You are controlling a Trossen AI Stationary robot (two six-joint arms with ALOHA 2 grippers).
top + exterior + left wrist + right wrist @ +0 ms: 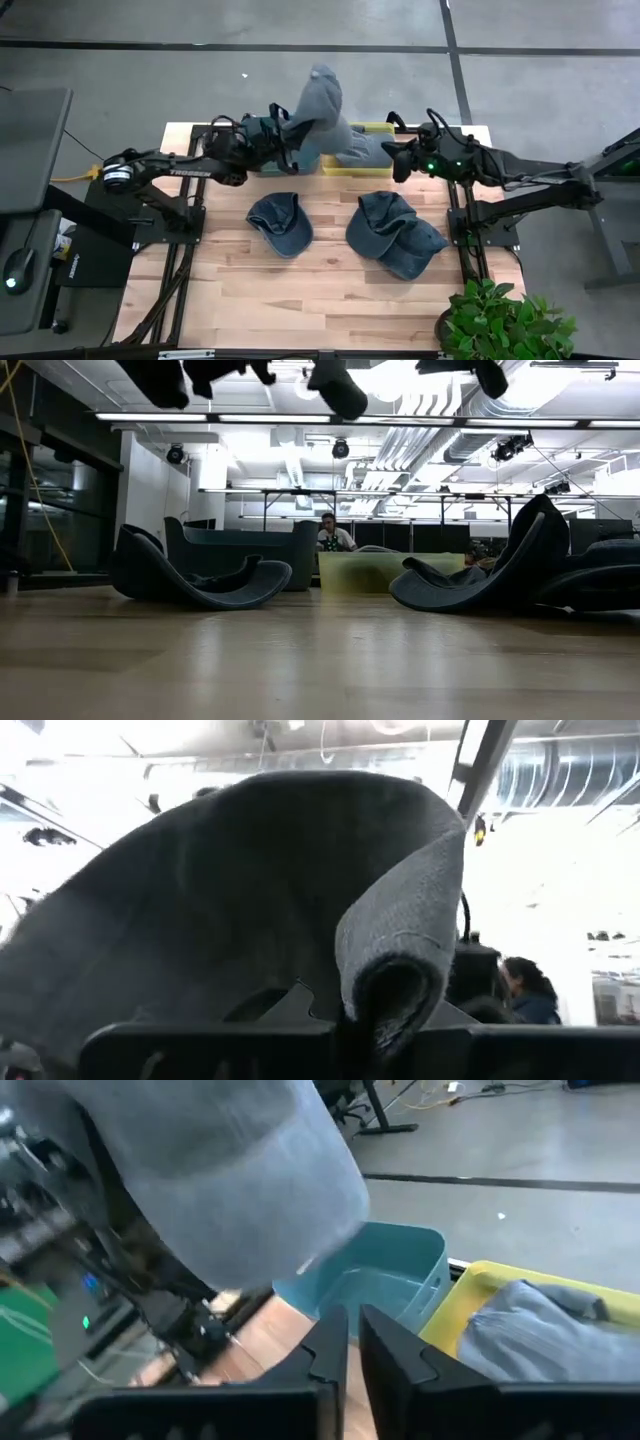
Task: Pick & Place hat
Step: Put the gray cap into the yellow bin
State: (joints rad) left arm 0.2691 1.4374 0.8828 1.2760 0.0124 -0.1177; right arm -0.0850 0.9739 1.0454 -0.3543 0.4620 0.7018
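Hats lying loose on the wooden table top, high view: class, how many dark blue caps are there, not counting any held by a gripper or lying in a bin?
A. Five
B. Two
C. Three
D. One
C. One cap lies alone left of centre and two overlapping caps lie to its right, while the left gripper holds a lighter grey hat up over the bins.
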